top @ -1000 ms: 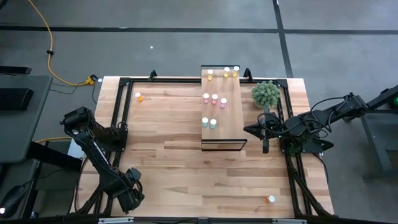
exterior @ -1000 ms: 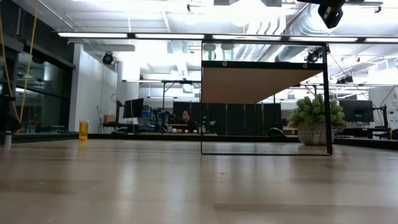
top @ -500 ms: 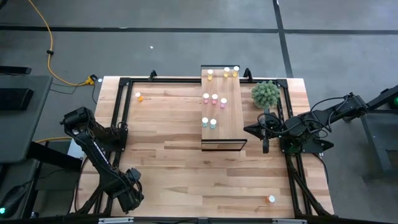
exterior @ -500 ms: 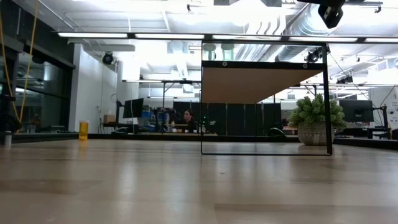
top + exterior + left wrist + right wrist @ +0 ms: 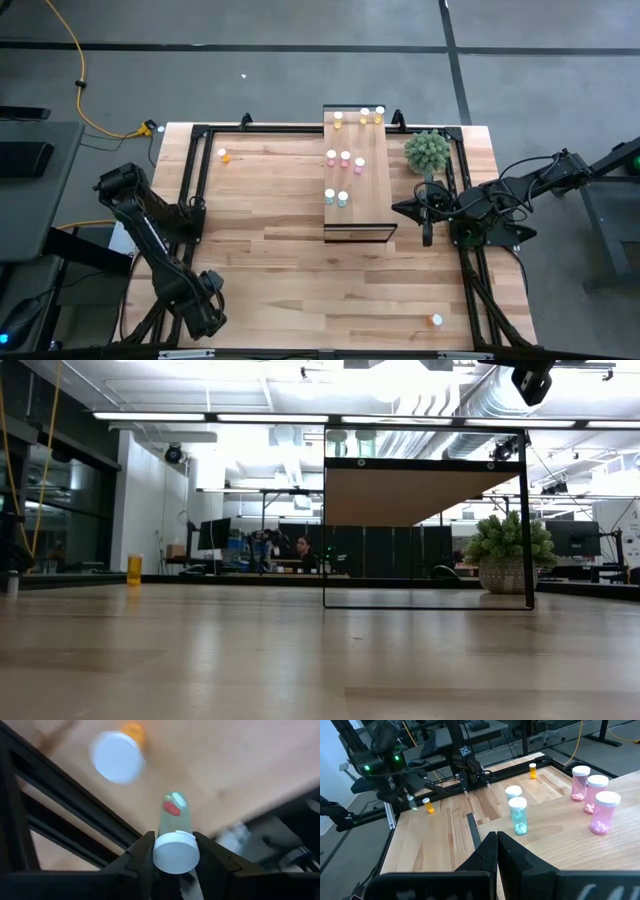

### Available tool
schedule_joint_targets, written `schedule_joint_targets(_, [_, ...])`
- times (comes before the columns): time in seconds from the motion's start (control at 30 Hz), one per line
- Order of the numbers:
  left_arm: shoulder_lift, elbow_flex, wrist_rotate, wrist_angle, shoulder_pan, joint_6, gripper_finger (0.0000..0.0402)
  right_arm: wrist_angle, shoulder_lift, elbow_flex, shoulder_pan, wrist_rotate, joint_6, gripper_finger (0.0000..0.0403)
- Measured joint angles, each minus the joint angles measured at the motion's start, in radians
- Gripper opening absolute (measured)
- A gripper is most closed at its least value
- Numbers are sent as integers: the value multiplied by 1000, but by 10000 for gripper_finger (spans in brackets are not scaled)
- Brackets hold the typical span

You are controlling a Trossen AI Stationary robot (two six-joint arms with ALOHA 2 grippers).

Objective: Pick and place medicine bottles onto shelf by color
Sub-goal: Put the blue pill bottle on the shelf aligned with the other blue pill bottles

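Gripping a pale bottle (image 5: 175,837) in left claw (image 5: 174,851) per wrist view only, right claw (image 5: 496,851) clenched empty.

One shelf (image 5: 376,180) carries eight bottles in the high view: three yellow-orange bottles (image 5: 364,114) at 12 o'clock, three pink bottles (image 5: 345,157) at centre and two blue-green bottles (image 5: 342,198) toward 6 o'clock. Three orange bottles (image 5: 436,320) stand on the tabletop (image 5: 270,250), at 10 and 5 o'clock and by the left gripper. One pale bottle (image 5: 175,825) sits in the left gripper (image 5: 174,837); one potted plant (image 5: 427,151) is present.

Pale blue-green bottle (image 5: 174,827), white cap, pink bottles (image 5: 596,802), light-wood shelf (image 5: 371,195)
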Motion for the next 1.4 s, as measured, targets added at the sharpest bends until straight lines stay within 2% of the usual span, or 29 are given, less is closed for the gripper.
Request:
schedule_joint_targets(0.2, [-95, 108, -18, 1, 13, 55, 106, -1, 0, 0, 0, 0, 0, 0])
schedule_joint_targets(0.37, [-159, 211, -52, -39, 98, 132, 107, -1, 0, 0, 0, 0, 0, 0])
schedule_joint_targets(0.53, [-168, 328, -51, -138, 258, 329, 106, 4, 0, 0, 0, -4, 8, 0])
schedule_joint_targets(0.73, [-145, 467, -53, -200, 504, 645, 105, 76, 29, 1, 1, -112, 28, 0])
schedule_joint_targets(0.87, [-122, 558, -70, -197, 659, 834, 105, 139, 73, 1, 0, -135, -1, 0])
schedule_joint_targets(1.07, [-36, 694, -136, -197, 839, 1077, 105, 425, 199, 2, 0, -132, -83, 0])
schedule_joint_targets(1.13, [0, 729, -140, -191, 886, 1149, 105, 533, 256, 2, -1, -91, -106, 0])
schedule_joint_targets(1.23, [55, 773, -136, -186, 934, 1250, 105, 691, 342, 2, -18, -15, -106, 0])
schedule_joint_targets(1.4, [129, 838, -135, -177, 988, 1454, 110, 919, 476, 2, -61, -7, -123, 0])
